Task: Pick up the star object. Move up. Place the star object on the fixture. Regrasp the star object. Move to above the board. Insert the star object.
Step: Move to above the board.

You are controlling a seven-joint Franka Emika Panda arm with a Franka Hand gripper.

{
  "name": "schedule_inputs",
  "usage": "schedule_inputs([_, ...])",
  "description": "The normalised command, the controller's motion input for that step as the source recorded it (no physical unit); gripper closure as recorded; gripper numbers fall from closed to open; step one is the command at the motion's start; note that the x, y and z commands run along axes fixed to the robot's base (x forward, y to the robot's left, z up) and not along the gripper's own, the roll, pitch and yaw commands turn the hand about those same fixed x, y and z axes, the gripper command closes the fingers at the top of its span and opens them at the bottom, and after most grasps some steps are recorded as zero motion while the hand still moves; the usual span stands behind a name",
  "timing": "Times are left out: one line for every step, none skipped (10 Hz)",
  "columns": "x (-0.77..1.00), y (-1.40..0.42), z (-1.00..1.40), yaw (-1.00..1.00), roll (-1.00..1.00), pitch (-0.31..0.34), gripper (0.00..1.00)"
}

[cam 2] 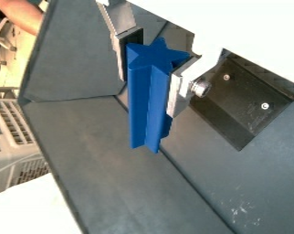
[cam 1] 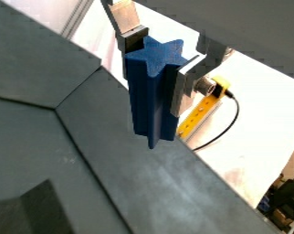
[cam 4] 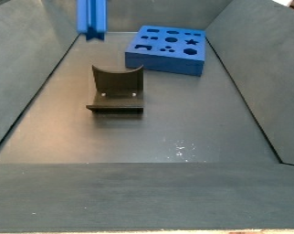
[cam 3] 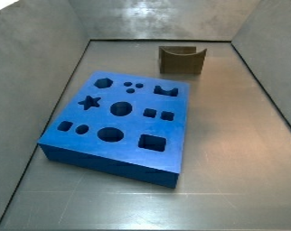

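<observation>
gripper (cam 2: 147, 66) raised above the bin floor, jaws clamped on upright star object (cam 2: 150, 96); fixture (cam 4: 115, 90) and board (cam 3: 117, 115) below, well apart, unobstructed.

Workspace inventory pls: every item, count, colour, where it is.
star object: 1, blue, held upright in the gripper, raised off the floor.
board: 1, blue, flat on the grey floor, all cut-outs empty.
fixture: 1, dark olive-brown, on the floor apart from the board, nothing on it.
gripper: 1, silver fingers, closed on the star object's upper end in both wrist views; out of frame in both side views.
</observation>
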Motion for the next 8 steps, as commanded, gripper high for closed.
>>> schedule_inputs([-0.01,0.04,0.95,0.03,-0.06,0.106,1.00])
schedule_inputs([0.00,0.03,0.78,0.04,-0.06,0.116,1.00])
schedule_inputs([0.01,0.01,0.56,0.05,-0.05,0.120,1.00])
schedule_inputs([0.02,0.00,0.46,0.06,-0.05,0.126,1.00])
schedule_inputs([0.03,-0.01,0.24,0.07,-0.05,0.135,1.00])
schedule_inputs([-0.52,-1.00,0.09,-0.18,-1.00,0.008,1.00])
schedule_inputs([-0.52,-1.00,0.09,-0.18,-1.00,-0.002,1.00])
schedule_inputs([-0.55,-1.00,0.09,-0.18,-1.00,-0.010,1.00])
